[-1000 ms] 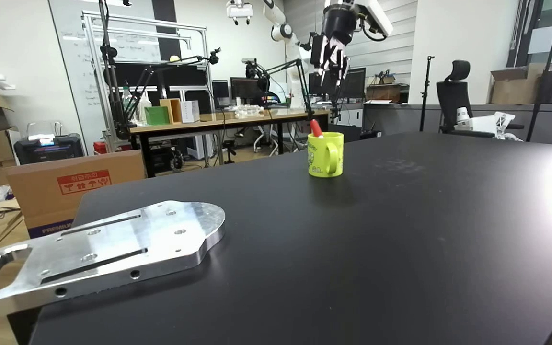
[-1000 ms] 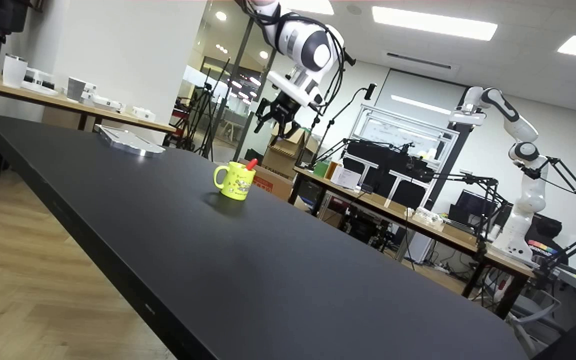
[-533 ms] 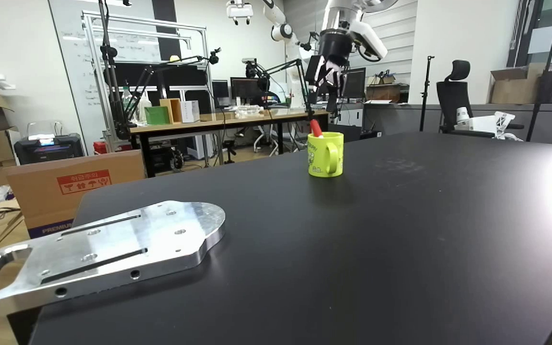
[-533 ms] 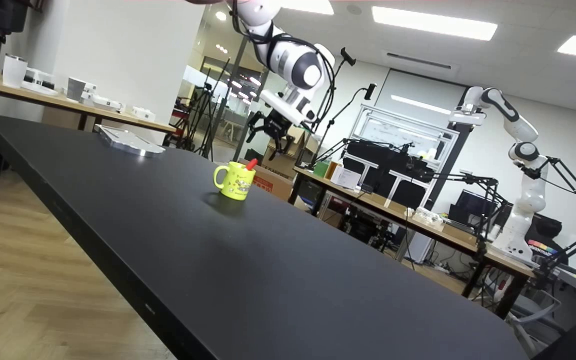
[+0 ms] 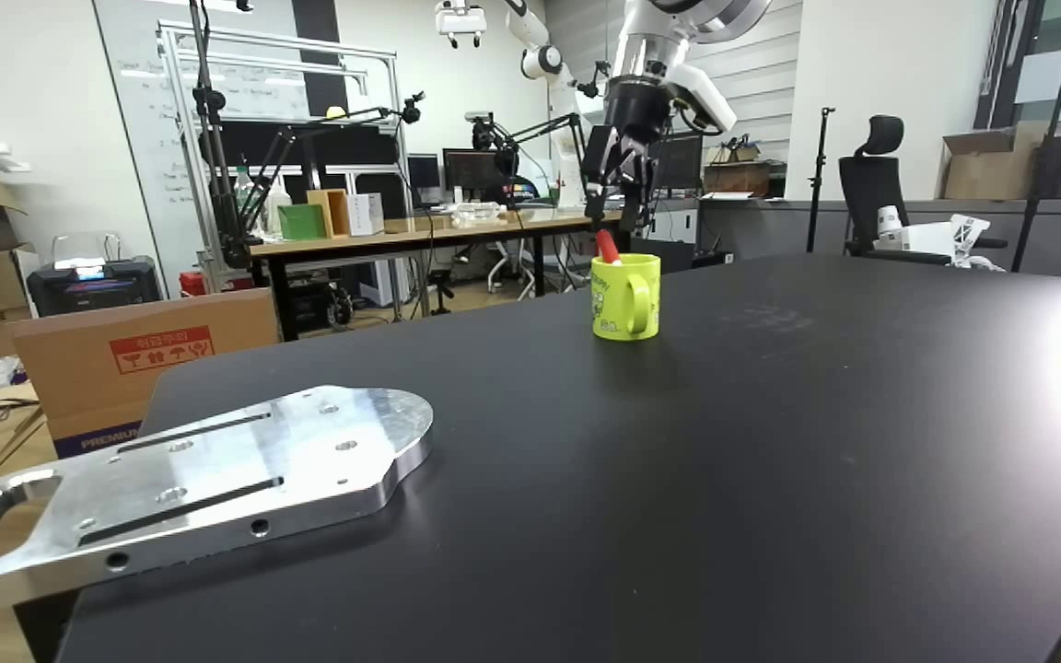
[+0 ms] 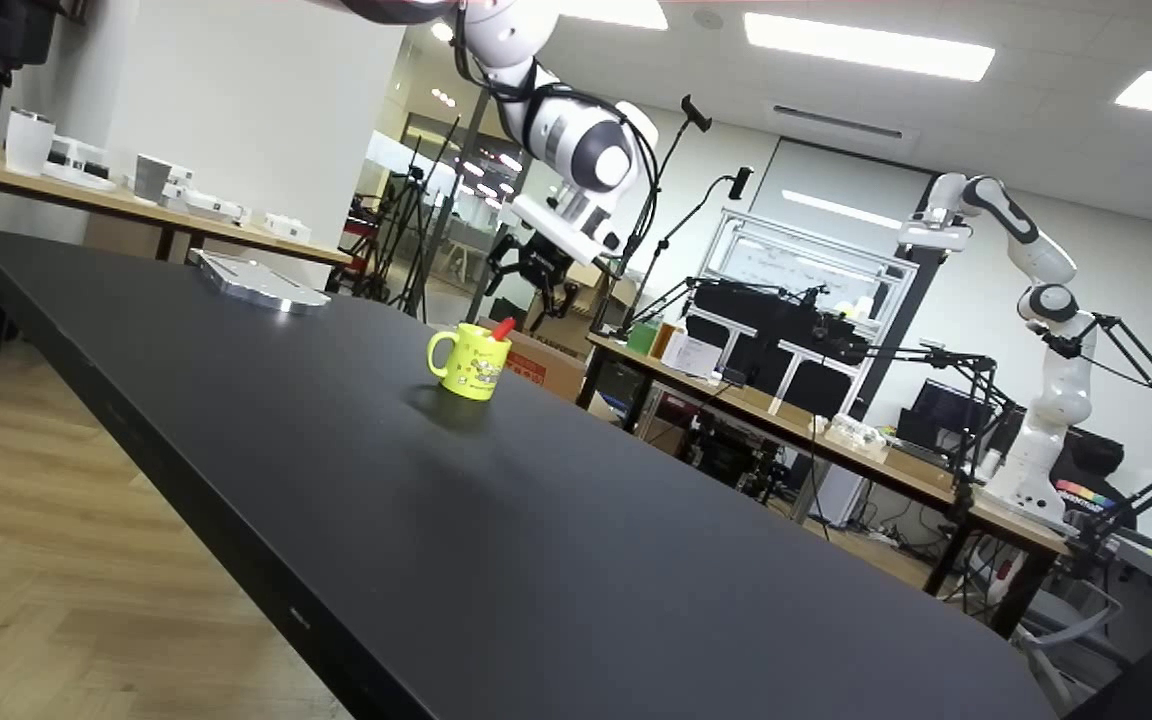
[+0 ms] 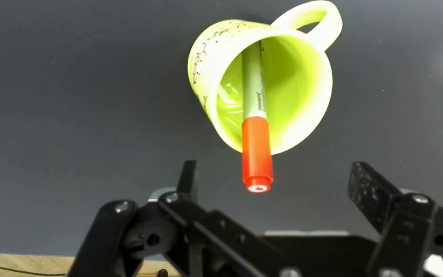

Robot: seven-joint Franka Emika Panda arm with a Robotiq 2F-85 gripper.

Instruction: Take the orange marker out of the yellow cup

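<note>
The yellow cup [image 5: 618,299] stands upright on the black table in both exterior views [image 6: 474,365]. The orange marker [image 5: 607,247] leans in the cup with its red-orange cap above the rim; the cap also shows in an exterior view [image 6: 503,328]. In the wrist view, the marker [image 7: 257,150] has a pale barrel inside the cup [image 7: 206,57] and its cap over the rim, pointing toward my gripper [image 7: 274,169]. My gripper is open and empty, its fingers wide apart on either side of the cap and not touching it. In both exterior views, the gripper [image 5: 616,210] [image 6: 518,300] hangs above the cup.
A silver metal plate [image 5: 263,460] lies on the black table [image 5: 678,516], also seen in an exterior view [image 6: 261,285]. The cup's handle [image 7: 333,27] points away from the gripper. The table's edge [image 7: 33,254] shows at the bottom of the wrist view.
My arm and gripper have moved down and a little to the left in both exterior views, closer to the cup. The cup, marker and metal plate have not moved.
</note>
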